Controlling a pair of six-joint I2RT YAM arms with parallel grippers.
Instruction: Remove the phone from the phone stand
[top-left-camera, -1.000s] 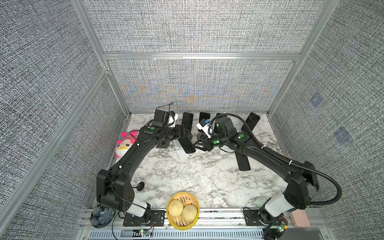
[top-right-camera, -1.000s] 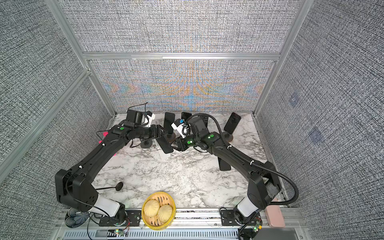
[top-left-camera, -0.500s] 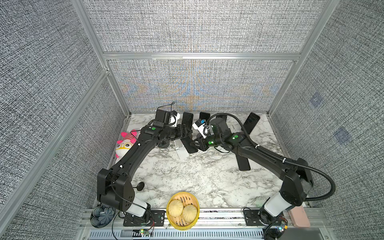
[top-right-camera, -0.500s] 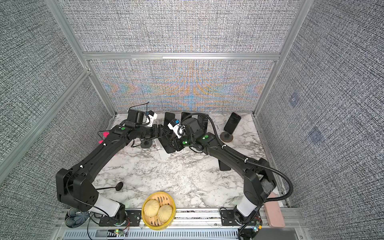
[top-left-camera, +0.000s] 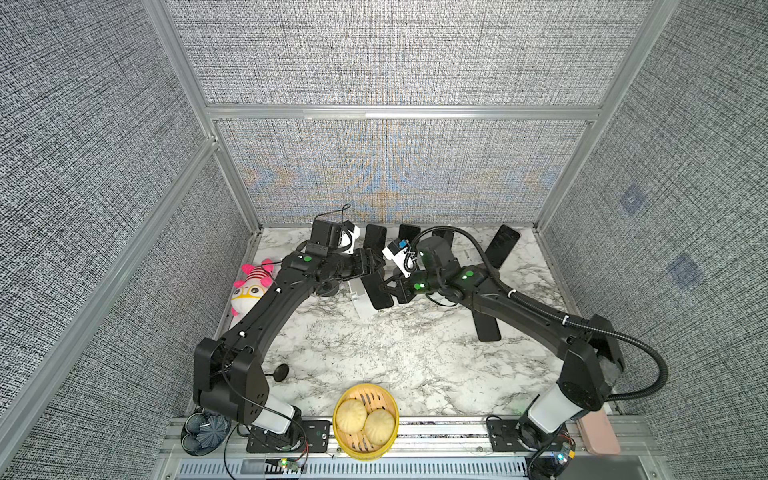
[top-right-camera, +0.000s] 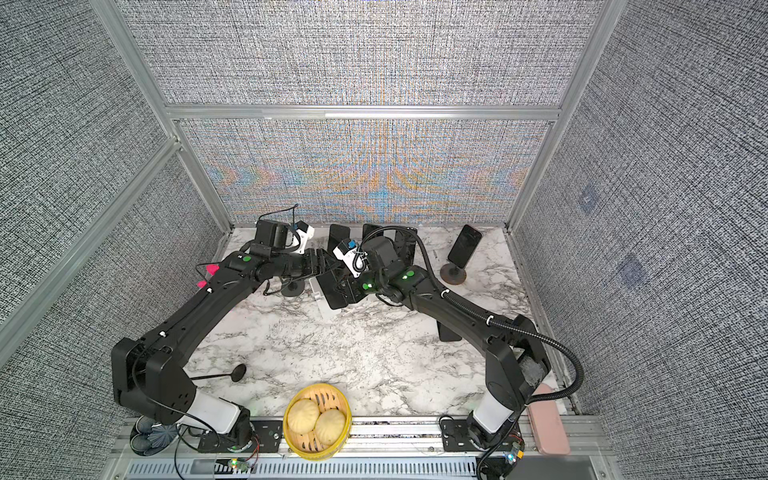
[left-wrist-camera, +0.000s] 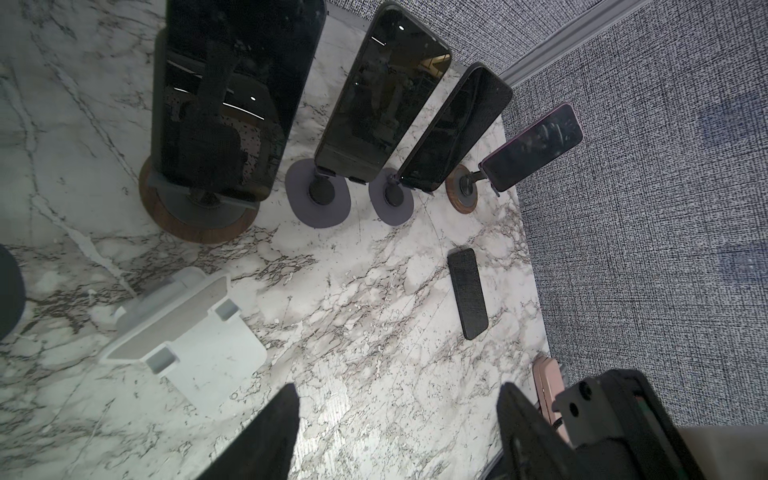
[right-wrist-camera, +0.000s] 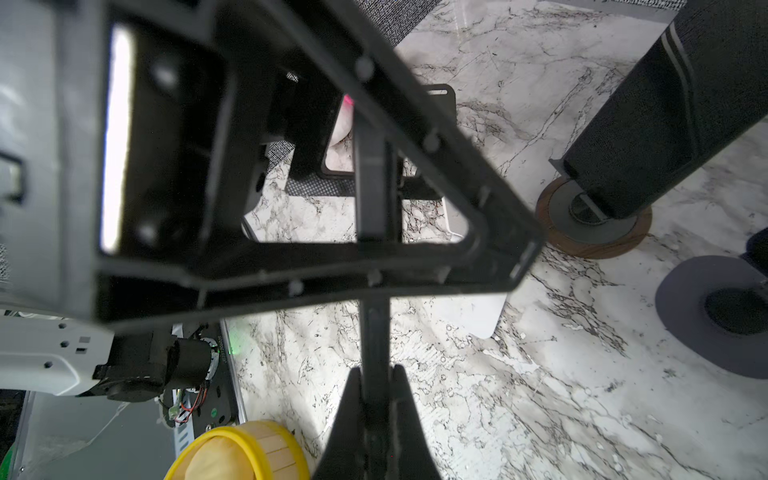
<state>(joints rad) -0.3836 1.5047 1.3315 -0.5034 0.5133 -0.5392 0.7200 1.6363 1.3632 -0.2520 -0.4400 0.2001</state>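
Note:
The black phone (top-left-camera: 376, 291) (top-right-camera: 334, 293) is tilted over the white phone stand (top-left-camera: 360, 305) (top-right-camera: 323, 305) in both top views. My right gripper (top-left-camera: 395, 289) (right-wrist-camera: 375, 374) is shut on the phone's (right-wrist-camera: 374, 332) edge, which runs edge-on between its fingers. The stand's cradle (left-wrist-camera: 187, 328) shows empty in the left wrist view. I cannot tell whether the phone still touches the stand. My left gripper (top-left-camera: 368, 266) (left-wrist-camera: 395, 415) holds the phone by its sides.
Several other phones lean on round stands (left-wrist-camera: 199, 216) along the back wall. Another phone (top-left-camera: 486, 326) lies flat under the right arm. A plush toy (top-left-camera: 251, 286) sits at the left, a yellow steamer of buns (top-left-camera: 365, 422) at the front edge and a black spoon (top-left-camera: 280, 372) at the front left.
My right gripper has moved left to the phone and shut on its edge. The left arm has hardly moved and its gripper stays closed on the phone's sides.

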